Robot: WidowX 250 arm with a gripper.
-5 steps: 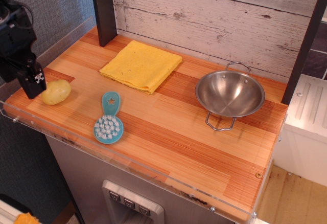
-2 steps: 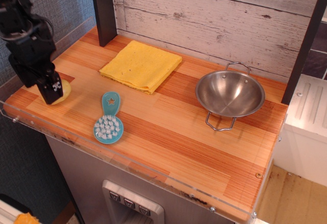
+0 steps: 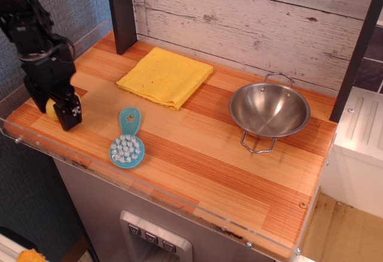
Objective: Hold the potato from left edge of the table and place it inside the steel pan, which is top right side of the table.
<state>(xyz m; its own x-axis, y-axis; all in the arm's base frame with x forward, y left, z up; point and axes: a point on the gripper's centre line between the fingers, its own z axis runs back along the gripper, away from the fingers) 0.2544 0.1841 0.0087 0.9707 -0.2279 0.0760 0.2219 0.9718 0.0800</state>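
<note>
The potato lies at the left edge of the table. Only a small pale-yellow patch of it shows, between the black fingers. My gripper is down over the potato, its jaws apart with one finger on each side. The near finger covers most of the potato. I cannot see whether the pads touch it. The steel pan sits empty at the back right of the table, with two wire loop handles.
A folded yellow cloth lies at the back middle. A teal round scrub brush lies just right of the gripper. A dark post stands at the back left. A clear acrylic rim runs along the table edges.
The gripper has moved right and down from beside the table's left edge onto the potato, which was in full view and is now mostly hidden behind the fingers. The potato has not moved.
</note>
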